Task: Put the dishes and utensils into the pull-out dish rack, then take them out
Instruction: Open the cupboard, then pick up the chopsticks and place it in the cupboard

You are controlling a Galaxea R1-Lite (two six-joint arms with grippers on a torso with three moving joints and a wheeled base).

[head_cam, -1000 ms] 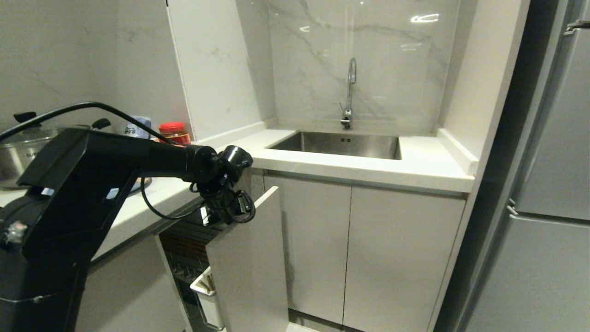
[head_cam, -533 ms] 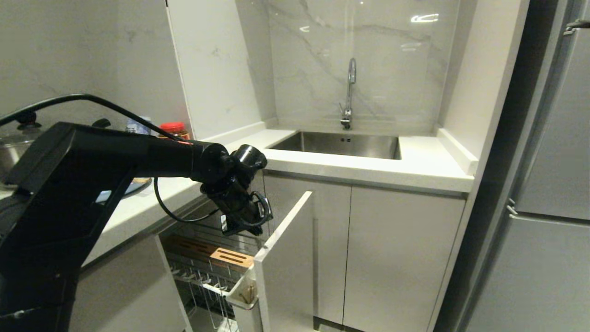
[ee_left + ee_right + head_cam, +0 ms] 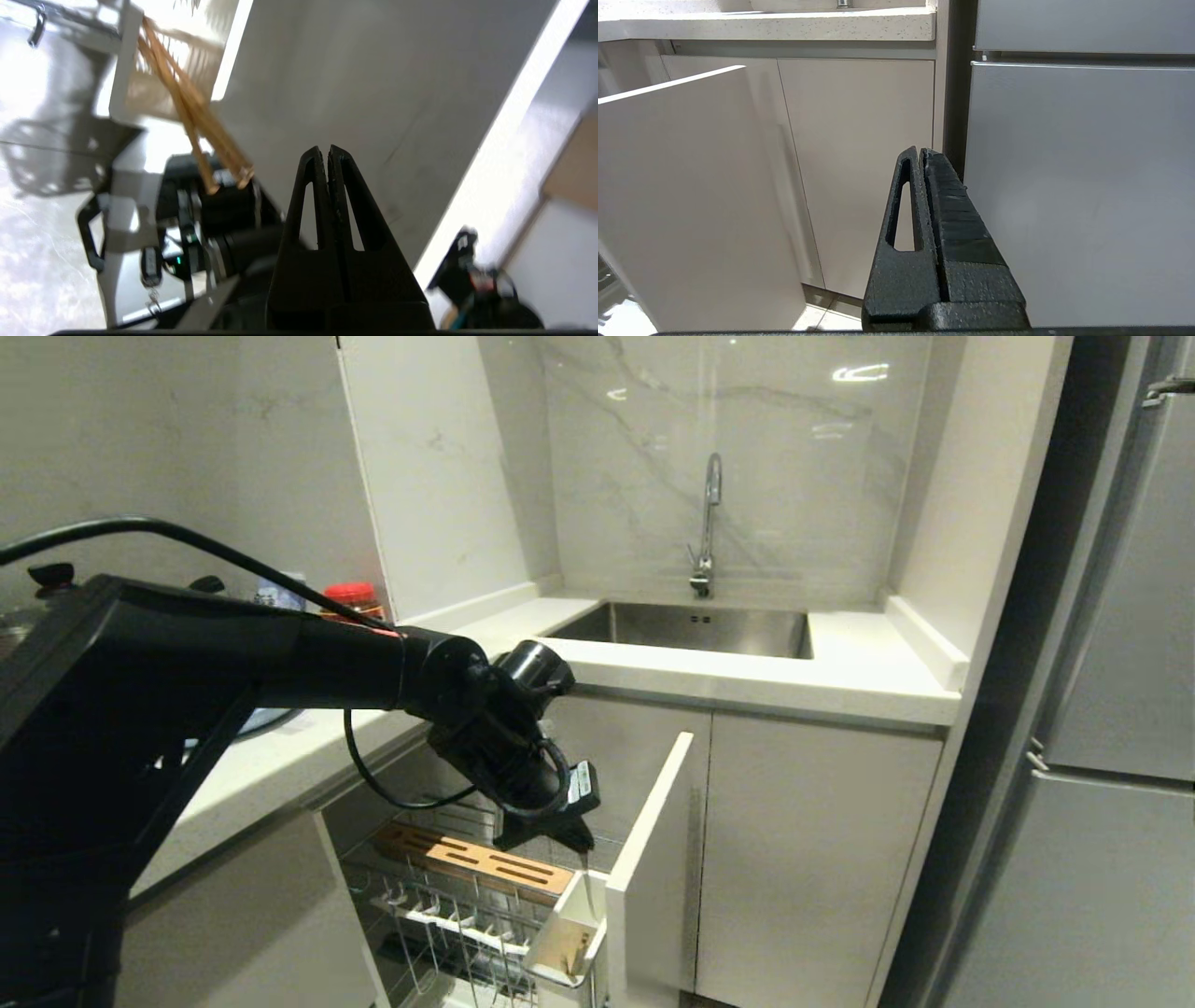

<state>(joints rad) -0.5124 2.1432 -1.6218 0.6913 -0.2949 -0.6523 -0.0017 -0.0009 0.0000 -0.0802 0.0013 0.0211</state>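
Kitchen corner with marble-look walls; a white table (image 3: pixel 747 677) runs along them with a steel sink (image 3: pixel 691 627) set in and a faucet (image 3: pixel 707 523) behind it. A grey refrigerator (image 3: pixel 1102 709) stands at the right edge of the head view. Below the table, left of the sink cabinet doors, the pull-out dish rack (image 3: pixel 467 915) is drawn out, its flat white front panel (image 3: pixel 653 877) standing clear of the cabinet face. Inside are chrome wire prongs and a slotted wooden bar (image 3: pixel 471 861) across the back. The white utensil box (image 3: pixel 565 938) sits at the rack's front corner against the panel, with the chopsticks (image 3: pixel 196 112) leaning in it. The left end effector (image 3: pixel 569 835) hangs just behind the panel's top edge, above the rack, fingers (image 3: pixel 315 186) pressed together and empty. The right end effector (image 3: pixel 923 154) is low beside the cabinet doors, fingers together, holding nothing. At the table's far left edge stand a red-lidded jar (image 3: pixel 353 599) and part of a pot (image 3: pixel 37 588).
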